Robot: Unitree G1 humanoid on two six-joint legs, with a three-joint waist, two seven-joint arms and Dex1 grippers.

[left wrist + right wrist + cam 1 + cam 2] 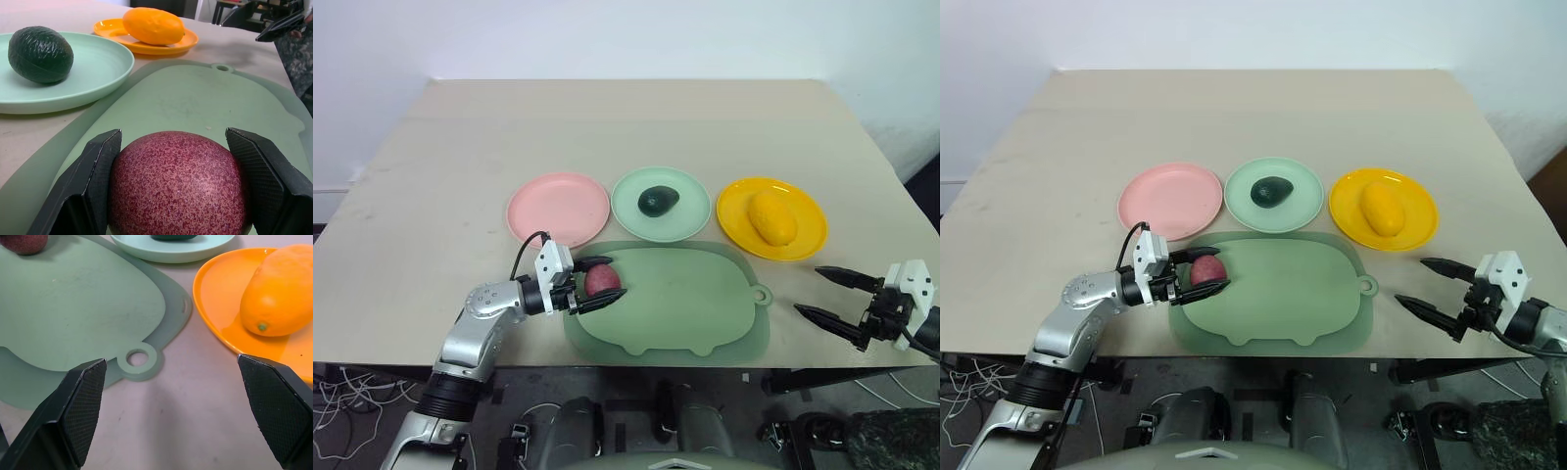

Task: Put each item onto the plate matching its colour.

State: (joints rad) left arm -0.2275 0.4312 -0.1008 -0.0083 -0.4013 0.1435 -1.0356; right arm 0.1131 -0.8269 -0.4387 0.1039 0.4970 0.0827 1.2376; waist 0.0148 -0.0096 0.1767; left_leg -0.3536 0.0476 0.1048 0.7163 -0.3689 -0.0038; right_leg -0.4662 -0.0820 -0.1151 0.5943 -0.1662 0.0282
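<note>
Left wrist view: left end effector (178,196) closed on the reddish-purple fruit (178,183), one black finger pressed to each side. Fruit sits low over the sage-green mat (195,103); whether it touches the mat, cannot tell.

Head views: mat lies at the near edge of the counter (607,127), roughly mid-width, its tab pointing toward the right edge. Left end effector reaches in from the mat's left end, fingers level, pointing toward the right edge. Fruit held over the mat's far-left part.

Three plates in a row just beyond the mat, running left to right across the counter. Pink plate (543,220) nearest the left edge, bare, its near rim close beside the gripped fruit. Mint green plate (690,220) in the middle, dark green avocado (658,201) lying on it. Yellow-orange plate (808,230) toward the right edge, oblong yellow fruit (771,216) lying on it.

Right end effector (835,296) hangs near the counter's near-right corner, jaws spread wide, holding nothing. Right wrist view places it facing the bare counter between the mat's tab (138,360) and the yellow-orange plate.
</note>
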